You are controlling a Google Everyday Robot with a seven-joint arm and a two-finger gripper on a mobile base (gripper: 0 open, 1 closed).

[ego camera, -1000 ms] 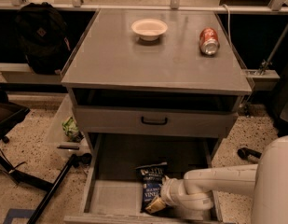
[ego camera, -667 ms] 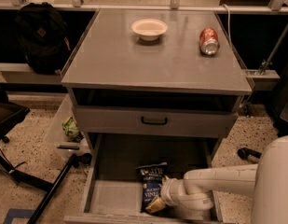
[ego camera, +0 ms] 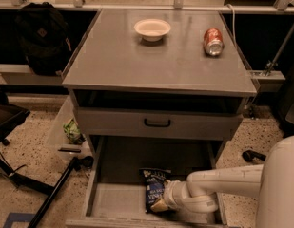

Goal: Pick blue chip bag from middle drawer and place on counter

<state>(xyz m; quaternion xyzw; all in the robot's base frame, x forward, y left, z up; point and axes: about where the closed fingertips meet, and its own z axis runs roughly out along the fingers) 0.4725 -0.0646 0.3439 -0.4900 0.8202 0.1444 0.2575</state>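
Observation:
The blue chip bag (ego camera: 153, 186) lies flat on the floor of the open middle drawer (ego camera: 115, 201), near its middle, with white lettering facing up. My gripper (ego camera: 160, 204) reaches in from the right on a white arm and sits at the bag's right edge, touching it. The counter (ego camera: 151, 63) is the grey cabinet top above.
A white bowl (ego camera: 152, 29) and a red soda can (ego camera: 213, 41) lying on its side rest at the back of the counter. A closed drawer front with a black handle (ego camera: 157, 123) sits above the open drawer. A black backpack (ego camera: 42, 37) is at left, and a black pole (ego camera: 56, 189) leans beside the drawer.

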